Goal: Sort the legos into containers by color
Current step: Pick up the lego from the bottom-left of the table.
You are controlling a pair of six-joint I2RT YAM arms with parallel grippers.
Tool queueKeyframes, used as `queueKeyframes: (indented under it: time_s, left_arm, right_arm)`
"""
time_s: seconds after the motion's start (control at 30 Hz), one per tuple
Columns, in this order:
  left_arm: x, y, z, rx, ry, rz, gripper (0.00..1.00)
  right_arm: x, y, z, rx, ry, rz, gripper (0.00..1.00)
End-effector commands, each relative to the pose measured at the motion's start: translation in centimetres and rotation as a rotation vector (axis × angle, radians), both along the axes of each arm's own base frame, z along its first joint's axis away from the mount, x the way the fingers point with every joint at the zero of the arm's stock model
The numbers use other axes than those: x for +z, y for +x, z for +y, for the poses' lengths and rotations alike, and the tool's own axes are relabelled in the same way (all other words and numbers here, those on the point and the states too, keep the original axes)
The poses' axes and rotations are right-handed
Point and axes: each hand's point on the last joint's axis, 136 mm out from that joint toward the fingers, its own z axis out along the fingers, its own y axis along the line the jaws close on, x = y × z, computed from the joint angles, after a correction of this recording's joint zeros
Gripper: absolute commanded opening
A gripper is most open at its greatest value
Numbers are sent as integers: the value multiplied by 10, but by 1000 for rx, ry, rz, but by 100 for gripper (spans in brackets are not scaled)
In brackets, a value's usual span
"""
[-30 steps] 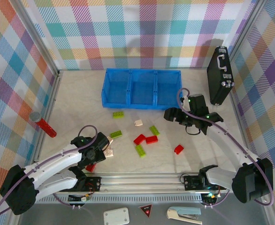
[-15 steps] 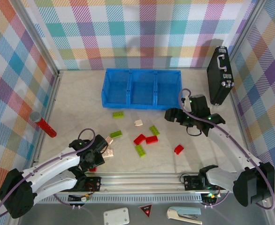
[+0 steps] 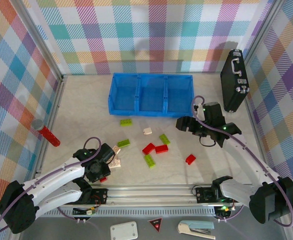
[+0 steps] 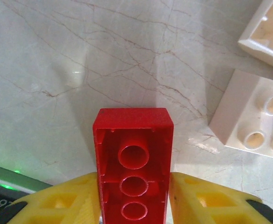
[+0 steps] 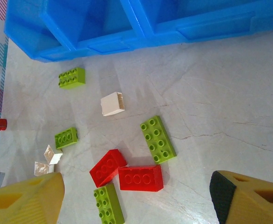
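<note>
Gripping red brick (image 4: 133, 140) across its long walls w/ left tool (image 4: 133, 191), hollow underside toward cam. Rigid, light, prob. slick: pinch flat walls mid-length. Cream bricks (image 4: 253, 116) just right of tool. Right tool (image 5: 136, 196) spread, empty.

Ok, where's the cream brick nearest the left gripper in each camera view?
Top view: cream brick lower left of centre, just right of the left gripper.
Left wrist: right edge, studs up, right of the gripped red brick.
Right wrist: near the bottom left corner.
Shared landmark: a second cream brick lies right next to it in all three.
</note>
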Motion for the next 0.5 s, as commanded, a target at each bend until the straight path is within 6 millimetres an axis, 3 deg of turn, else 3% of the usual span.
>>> queueKeyframes:
  time_s: [0.0, 0.47]
  left_arm:
    - [-4, -4, -2, -19, -6, 18, 41]
    - [-6, 0, 3, -35, 39, 7, 43]
  right_arm:
    - [3, -7, 3, 12, 15, 9, 83]
    - [5, -14, -1, -1, 16, 6, 83]
